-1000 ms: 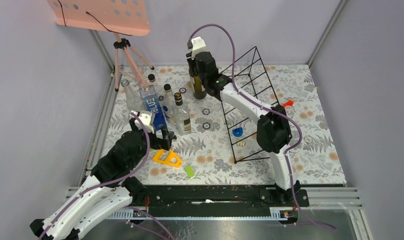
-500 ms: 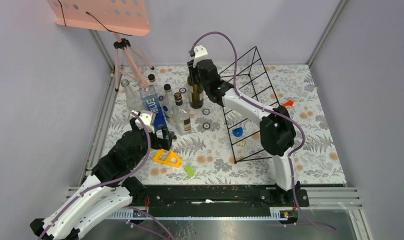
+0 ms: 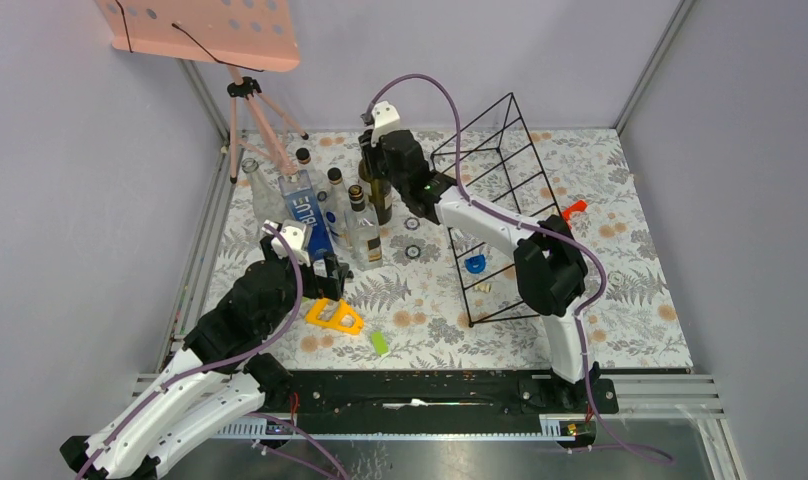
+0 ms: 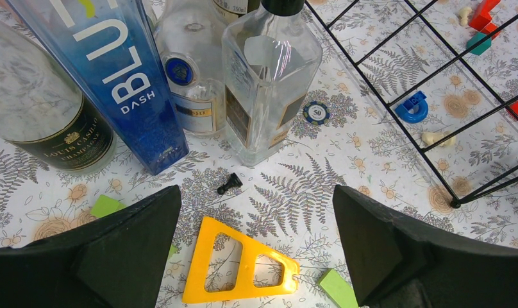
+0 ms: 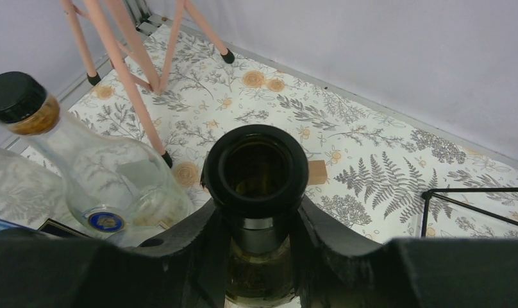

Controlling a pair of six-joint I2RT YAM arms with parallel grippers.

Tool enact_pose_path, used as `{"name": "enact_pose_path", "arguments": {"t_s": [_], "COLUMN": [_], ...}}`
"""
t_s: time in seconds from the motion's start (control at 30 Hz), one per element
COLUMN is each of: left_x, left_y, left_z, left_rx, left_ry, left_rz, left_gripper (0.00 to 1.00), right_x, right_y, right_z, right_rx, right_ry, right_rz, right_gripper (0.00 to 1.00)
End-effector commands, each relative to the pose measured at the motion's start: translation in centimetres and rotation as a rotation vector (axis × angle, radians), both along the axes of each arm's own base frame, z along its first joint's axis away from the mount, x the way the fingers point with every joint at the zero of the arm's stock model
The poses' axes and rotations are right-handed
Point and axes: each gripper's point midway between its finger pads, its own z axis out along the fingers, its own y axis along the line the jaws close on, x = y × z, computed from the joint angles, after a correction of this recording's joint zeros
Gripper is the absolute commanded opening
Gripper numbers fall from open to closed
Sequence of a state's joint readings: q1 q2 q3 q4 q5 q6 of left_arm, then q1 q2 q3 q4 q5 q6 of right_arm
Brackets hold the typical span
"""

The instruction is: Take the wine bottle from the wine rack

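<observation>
Clenching the right gripper (image 5: 259, 247) on the neck of the upright dark green glass wine bottle (image 5: 255, 168), already off the black wire wine rack (image 3: 480, 160), we feared setting it down might topple the clear glass bottles (image 3: 363, 230) just beside it.

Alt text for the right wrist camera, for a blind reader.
The right gripper is clamped on the neck of an open dark wine bottle, seen from above. A clear capped bottle left, pink tripod legs behind, the wine rack at right.
</observation>
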State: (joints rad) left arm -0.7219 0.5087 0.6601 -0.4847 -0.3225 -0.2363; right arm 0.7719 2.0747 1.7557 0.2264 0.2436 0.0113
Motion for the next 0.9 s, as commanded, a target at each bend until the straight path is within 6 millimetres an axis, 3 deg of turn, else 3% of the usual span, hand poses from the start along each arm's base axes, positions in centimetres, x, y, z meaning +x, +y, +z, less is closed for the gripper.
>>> {"name": "enact_pose_path", "arguments": {"t_s": [0.0,0.23,0.63,0.87], "left_x": [0.31,0.28,0.27,0.25], "left_y": [-0.14,-0.14,0.04,0.01], "left_z": [0.56,0.67,0.72,0.80], "left_rx": [-0.011,-0.014,-0.013,-0.015], "left_ry": [-0.026,-0.028,-0.032,-0.033], "left_rz": [0.004,0.002,0.009,0.007], "left_gripper": [0.99,0.99,0.99,0.99], "right_x": [-1.38,-1.69,-2.09,-2.10], "right_y": [0.90,1.30,1.41,1.21], "right_z": [10.20,9.66,10.10,10.44], "right_rx": [0.187,0.181,0.201,0.202], "right_ry": [-0.196,-0.187,-0.169,-0.172], "right_rz": [0.033,0.044,0.046,0.038], "right_gripper": [0.00,0.10,0.50,0.60]}}
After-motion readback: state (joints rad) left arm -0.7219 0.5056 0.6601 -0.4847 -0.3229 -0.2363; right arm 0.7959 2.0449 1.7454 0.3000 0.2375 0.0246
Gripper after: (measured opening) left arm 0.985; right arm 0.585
